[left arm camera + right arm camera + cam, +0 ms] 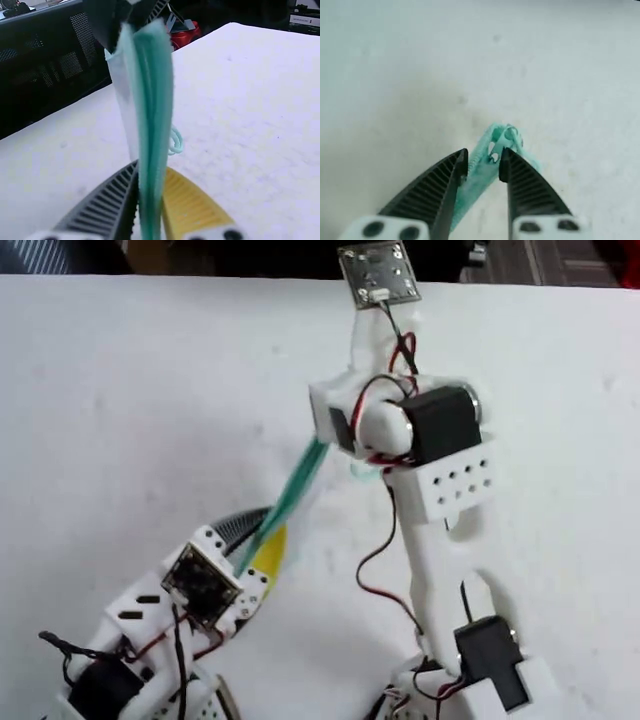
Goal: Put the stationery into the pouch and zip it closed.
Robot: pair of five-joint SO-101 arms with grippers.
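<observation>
The pouch [295, 490] hangs above the white surface [120, 390], stretched edge-on between the two arms. In the high view it runs from about 7 o'clock up toward the centre. It is held this way so that the zip line is straight and taut, which a slider needs in order to travel.

The left tool [151, 172] sits at 7 o'clock in the high view. Its grey and yellow jaws are pressed nearly together on the near end of the teal band, with only the fabric between them. It looks like the anchor, holding one end fixed so that a pull from the other end does not drag the whole pouch along.

The right tool [482, 155] is near the centre of the high view. Its black jaws are closed to a narrow gap that the far end of the pouch fills, and the zipper pull [509, 135] sticks out just past its tips. A pale cord loop [176, 142] dangles off the pouch's side.

The pouch looks thin and flat from here. Whether the stationery is inside cannot be told, nor how much of the zip is closed. Judging by the two-ended hold, zipping is the step in hand. The risk is the fabric slipping from the anchor if the slider binds.
</observation>
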